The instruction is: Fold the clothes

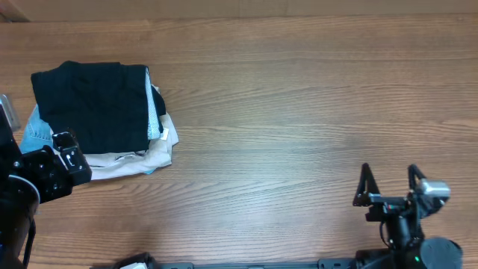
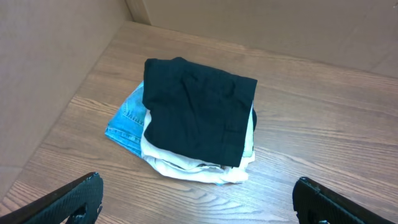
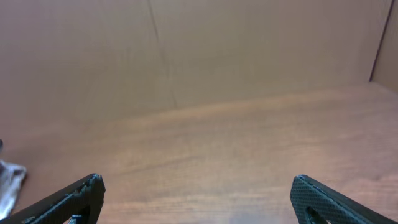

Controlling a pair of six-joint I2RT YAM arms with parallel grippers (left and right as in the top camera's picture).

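While facing stacked black, cream, denim clothes [image 2: 193, 112], holds left gripper [image 2: 196, 183] agape. Keeps right gripper [image 3: 197, 181] wide, moving.

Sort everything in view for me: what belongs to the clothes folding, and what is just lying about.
Belongs to the job:
black garment, on top of the pile
cream garment, under it
blue denim piece, at the bottom
left gripper and right gripper, both open and empty

Just lying about:
nothing
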